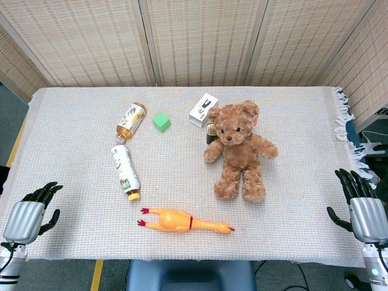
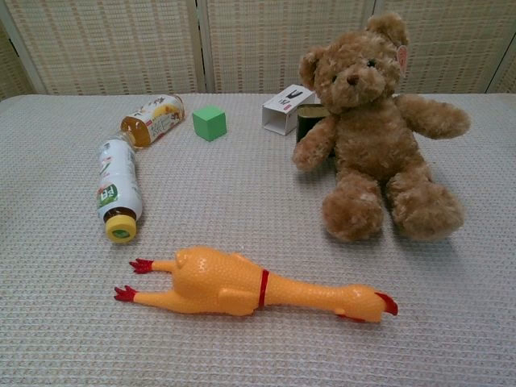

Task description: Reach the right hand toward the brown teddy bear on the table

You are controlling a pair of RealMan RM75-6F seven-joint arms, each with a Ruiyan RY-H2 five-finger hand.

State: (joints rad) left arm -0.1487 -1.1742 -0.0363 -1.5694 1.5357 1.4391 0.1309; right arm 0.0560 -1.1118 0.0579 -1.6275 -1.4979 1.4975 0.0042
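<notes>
We record the tabletop (image 1: pixel 73 230), covered in a pale woven cloth, filling most of the head view, its fringed edge at the right of the frame. The right robot hand (image 1: pixel 362 203) sits at the lower right corner, off the cloth edge, fingers spread and holding nothing; the left robot hand (image 1: pixel 31 211) sits at the lower left corner in the same condition. Bare cloth lies between the right robot hand and the brown teddy bear (image 1: pixel 237 148), which sits right of centre, well apart from both hands. We count one bear, two bottles lying on their sides at left of centre (amber bottle (image 1: pixel 131 120), white bottle (image 1: pixel 125 171)), one green cube (image 1: pixel 161 122), one white box (image 1: pixel 203 110), one dark can (image 2: pixel 310 122) partly hidden behind the bear, and one rubber chicken (image 1: pixel 182 221) lying lengthwise at lower centre. The bear is upright, facing the cameras, legs forward, arms out, with a tag at one ear.
</notes>
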